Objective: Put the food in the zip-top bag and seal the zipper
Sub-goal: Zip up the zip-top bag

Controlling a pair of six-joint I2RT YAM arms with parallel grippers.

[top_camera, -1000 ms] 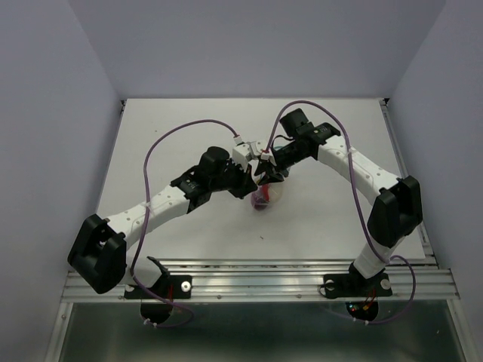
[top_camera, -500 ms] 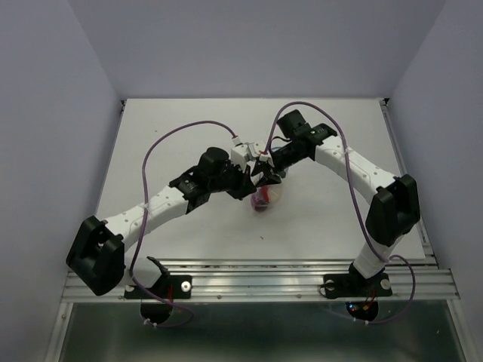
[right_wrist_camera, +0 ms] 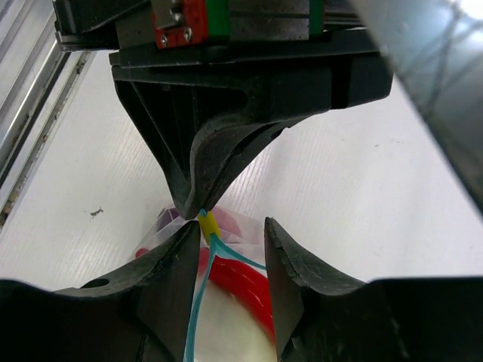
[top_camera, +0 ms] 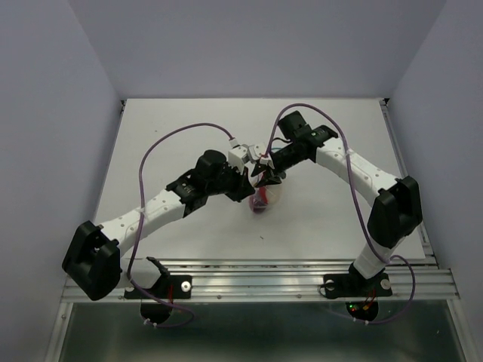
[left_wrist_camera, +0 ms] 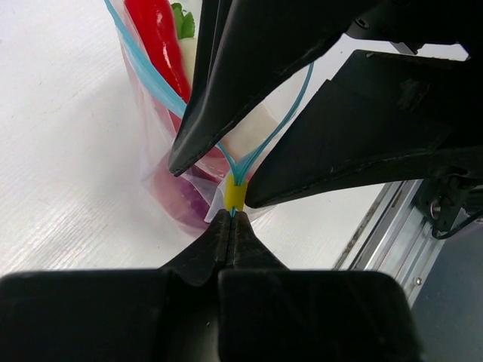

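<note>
So, the white tabletop (top_camera: 189, 128) has both arms meeting over its middle. The left tool (left_wrist_camera: 230, 219) is pressed together, pinching the corner of the zip-top bag (top_camera: 264, 197). The right tool (right_wrist_camera: 232, 226) is spread, one finger on each side of the bag's top edge and not clamping it. Inside the bag are the white radish (right_wrist_camera: 230, 332), the red chili (left_wrist_camera: 155, 38) and the purple onion (left_wrist_camera: 177, 200). The blue zipper (left_wrist_camera: 139, 64) splits into two tracks just past the little yellow end clip (left_wrist_camera: 235, 194), which touches the left tool's tips.

White tbl (top_camera: 189, 121), lavender walls (top_camera: 256, 45), metal rail (top_camera: 256, 275) at front.
</note>
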